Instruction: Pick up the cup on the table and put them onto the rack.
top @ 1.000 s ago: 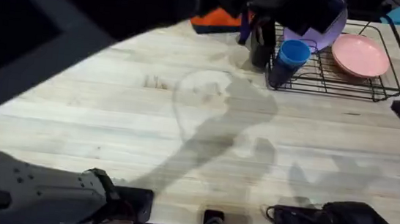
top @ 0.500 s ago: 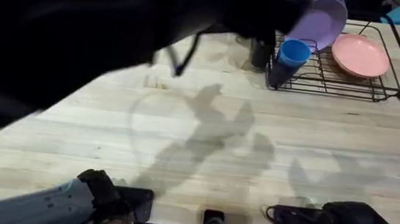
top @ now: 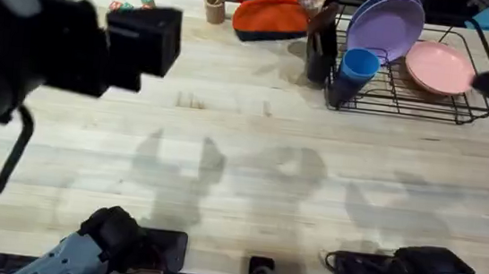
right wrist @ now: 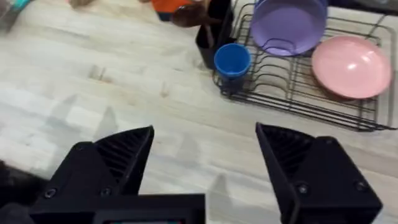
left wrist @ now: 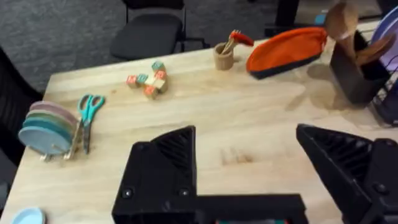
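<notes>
The bright blue cup (top: 357, 65) (right wrist: 232, 60) stands at the left end of the black wire rack (top: 428, 102) (right wrist: 298, 99). It seems stacked on a dark navy cup (top: 341, 92). Purple plates (top: 386, 23) and a pink plate (top: 440, 68) sit in the rack. My left arm (top: 56, 42) hangs high over the table's left side. The left gripper (left wrist: 249, 162) is open and holds nothing. My right gripper (right wrist: 208, 158) is also open and holds nothing, hovering over bare table in front of the rack.
A black utensil holder (top: 320, 53) stands just left of the rack, with an orange pouch (top: 269, 18) and a small tan cup (top: 214, 8) behind it. Wooden blocks (left wrist: 149, 81), scissors (left wrist: 87, 115) and a stand of pastel plates (left wrist: 46, 127) occupy the far left.
My left arm has drawn back from the rack area to the table's left side, uncovering the back of the table. The blue cup stays at the rack.
</notes>
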